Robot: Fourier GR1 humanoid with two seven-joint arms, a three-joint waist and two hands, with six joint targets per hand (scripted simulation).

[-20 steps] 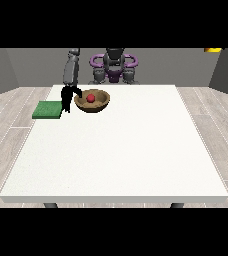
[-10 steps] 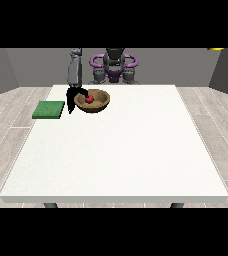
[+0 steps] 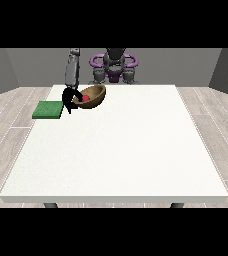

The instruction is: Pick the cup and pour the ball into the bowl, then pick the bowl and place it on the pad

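Bowl [image 3: 91,96], red ball [image 3: 85,98] inside, tilted; hand at the view's left [image 3: 68,97] has fingers curled on its rim. Step: carrying. Next: set on green pad [image 3: 48,109] beside bowl.

torso [image 3: 115,60]: dark grey, purple rings | arm [image 3: 73,69]: grey | hand [image 3: 67,98]: black

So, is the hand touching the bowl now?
Touching. In the front view the hand at the view's left grips the rim of the tilted bowl, which holds the red ball.
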